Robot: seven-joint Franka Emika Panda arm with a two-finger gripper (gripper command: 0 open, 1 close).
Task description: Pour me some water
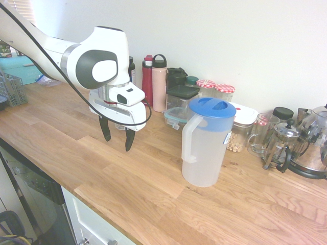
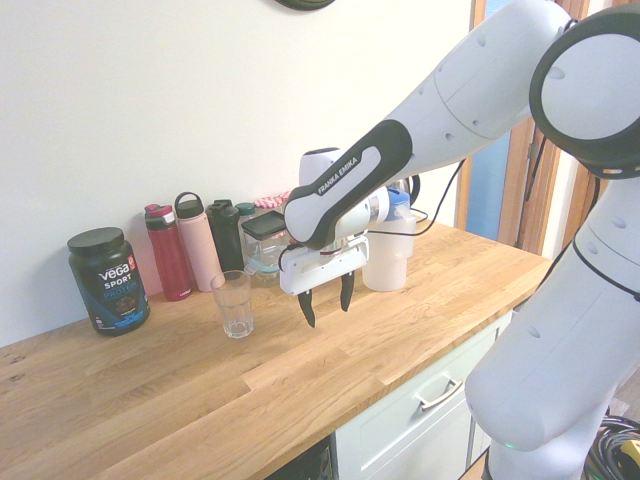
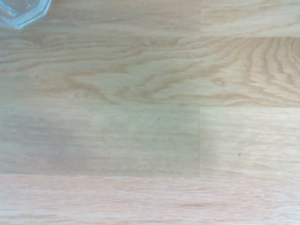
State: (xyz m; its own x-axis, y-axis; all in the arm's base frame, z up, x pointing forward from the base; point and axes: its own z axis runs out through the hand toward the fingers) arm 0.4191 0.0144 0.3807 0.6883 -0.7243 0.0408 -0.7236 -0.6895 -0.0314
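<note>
Nothing poured yet: your tool [image 2: 325,300] hangs spread and empty over the bench [image 2: 300,390], jug [image 1: 204,143] untouched, glass [image 2: 233,303] at its 9 o'clock looks dry.

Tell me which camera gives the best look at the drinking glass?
The second exterior view: the glass stands whole and upright on the counter, left of the open pincer. The wrist view catches only its base in a corner. In the first exterior view I cannot find it.
</note>
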